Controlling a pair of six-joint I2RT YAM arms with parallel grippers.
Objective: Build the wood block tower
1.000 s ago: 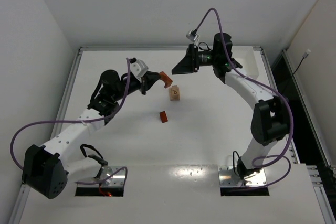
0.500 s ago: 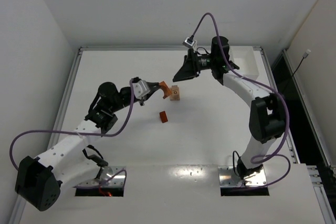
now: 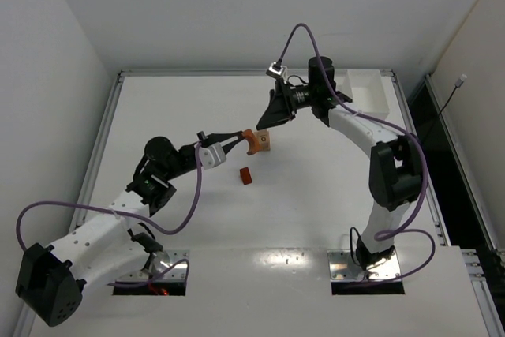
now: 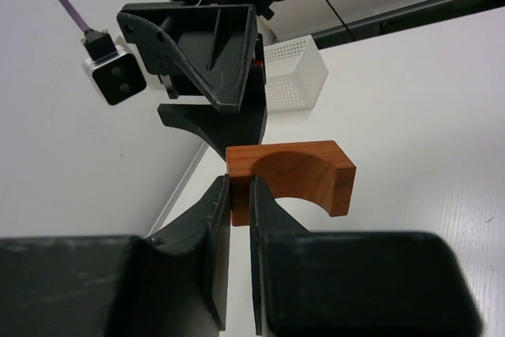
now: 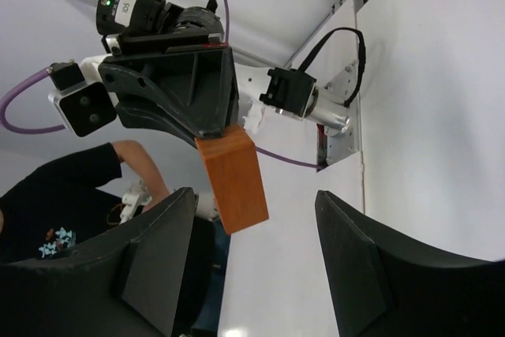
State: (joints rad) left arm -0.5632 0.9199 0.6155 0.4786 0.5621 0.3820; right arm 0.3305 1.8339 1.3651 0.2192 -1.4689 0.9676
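Observation:
My left gripper (image 3: 241, 140) is shut on one leg of a reddish-orange arch block (image 3: 251, 140) and holds it in the air high above a pale tan block (image 3: 264, 142) standing on the table. In the left wrist view the arch block (image 4: 293, 176) sticks out past my fingertips (image 4: 219, 199), curved cut facing the camera. My right gripper (image 3: 269, 119) is open and empty, hovering high above the table. In the right wrist view the arch block (image 5: 233, 181) hangs between my spread fingers (image 5: 162, 258). A small reddish block (image 3: 245, 175) lies on the table nearer the arms.
A white tray (image 3: 368, 93) sits at the table's far right corner, and it also shows in the left wrist view (image 4: 293, 76). The two grippers are close together over the table's middle back. A person's arm (image 5: 134, 165) shows beyond the table in the right wrist view.
My left gripper has carried the arch block a little nearer the arms. My right gripper has also moved a little nearer.

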